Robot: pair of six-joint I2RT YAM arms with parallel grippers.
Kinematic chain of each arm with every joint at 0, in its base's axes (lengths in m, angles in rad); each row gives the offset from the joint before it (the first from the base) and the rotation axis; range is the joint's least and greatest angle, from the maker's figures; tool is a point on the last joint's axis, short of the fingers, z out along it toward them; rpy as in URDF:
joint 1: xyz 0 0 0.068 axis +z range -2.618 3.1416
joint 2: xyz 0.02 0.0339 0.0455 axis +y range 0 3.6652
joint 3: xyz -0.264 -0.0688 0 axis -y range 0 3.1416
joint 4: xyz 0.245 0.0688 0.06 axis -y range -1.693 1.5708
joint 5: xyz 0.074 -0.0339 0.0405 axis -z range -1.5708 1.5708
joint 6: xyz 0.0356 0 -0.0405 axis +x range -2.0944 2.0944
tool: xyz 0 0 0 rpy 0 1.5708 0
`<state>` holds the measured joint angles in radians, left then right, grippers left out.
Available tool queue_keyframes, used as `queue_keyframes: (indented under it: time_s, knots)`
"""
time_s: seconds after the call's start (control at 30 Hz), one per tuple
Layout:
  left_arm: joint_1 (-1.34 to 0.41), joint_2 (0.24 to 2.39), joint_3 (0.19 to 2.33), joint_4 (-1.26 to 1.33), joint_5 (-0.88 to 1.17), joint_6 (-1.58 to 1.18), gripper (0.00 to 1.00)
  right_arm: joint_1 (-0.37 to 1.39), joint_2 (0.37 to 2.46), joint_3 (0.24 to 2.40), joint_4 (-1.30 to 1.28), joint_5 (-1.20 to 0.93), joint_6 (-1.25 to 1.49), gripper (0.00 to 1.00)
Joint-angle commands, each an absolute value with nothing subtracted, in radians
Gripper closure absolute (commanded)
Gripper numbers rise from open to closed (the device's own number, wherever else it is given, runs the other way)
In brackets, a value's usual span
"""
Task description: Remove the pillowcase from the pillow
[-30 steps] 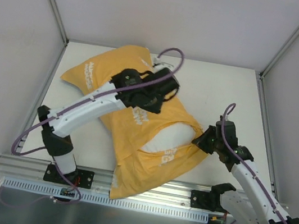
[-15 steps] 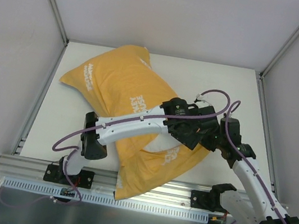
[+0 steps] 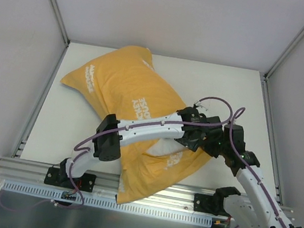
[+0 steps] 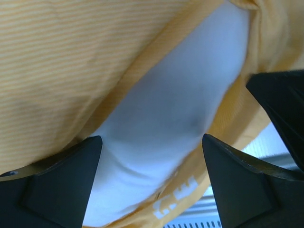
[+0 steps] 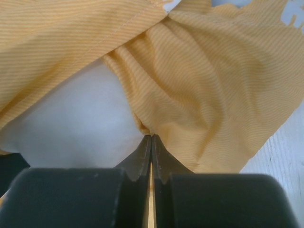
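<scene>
The orange-yellow pillowcase (image 3: 116, 85) lies slantwise across the table, with its open mouth at the near right. There the white pillow (image 3: 160, 146) shows through. My left gripper (image 3: 197, 137) reaches across to that mouth. In the left wrist view its gripper (image 4: 151, 137) stands wide open, with the bare pillow (image 4: 166, 109) between the fingers and the pillowcase (image 4: 57, 71) hem around it. My right gripper (image 3: 214, 146) is at the mouth's right corner. In the right wrist view it (image 5: 151, 137) is shut on a bunched fold of pillowcase (image 5: 213, 71), beside the pillow (image 5: 71, 118).
The white table (image 3: 219, 90) is bounded by grey walls at the left, back and right. A metal rail (image 3: 144, 197) runs along the near edge, and the pillowcase's lower corner hangs over it. The two arms cross closely at the pillowcase mouth.
My left arm swung from the middle of the pillowcase rightward to its mouth, and its jaws opened wide. The right gripper kept its pinch on the hem and barely moved.
</scene>
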<state>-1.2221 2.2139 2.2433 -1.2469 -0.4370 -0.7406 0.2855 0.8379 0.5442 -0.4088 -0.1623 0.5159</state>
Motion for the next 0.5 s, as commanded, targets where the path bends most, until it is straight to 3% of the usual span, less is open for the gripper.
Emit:
queue_keyframes:
  time_s: [0.0,0.1,0.23,0.27,0.33,0.37,0.47]
  knots:
    - [-1.207,2.229,2.181,-1.256,-0.527,-0.824,0.12,0.279,0.801,0.522,-0.403,-0.175,0.545,0.99]
    - [-1.178,2.215,2.114,-1.256,-0.544,-0.874,0.20,0.281,0.773,0.511,-0.414,-0.172,0.551,0.99]
    - [-1.138,2.227,2.060,-1.255,-0.551,-0.881,0.47,0.281,0.739,0.499,-0.420,-0.166,0.563,0.99]
    - [-1.132,2.233,2.053,-1.256,-0.546,-0.879,0.62,0.281,0.730,0.494,-0.420,-0.166,0.564,0.99]
    - [-1.112,2.235,2.030,-1.255,-0.513,-0.890,0.83,0.281,0.721,0.491,-0.423,-0.166,0.571,0.99]
    - [-1.097,2.224,2.022,-1.256,-0.493,-0.894,1.00,0.281,0.719,0.489,-0.429,-0.164,0.569,0.99]
    - [-1.085,2.154,1.994,-1.240,-0.437,-0.888,1.00,0.281,0.713,0.489,-0.454,-0.152,0.551,0.99]
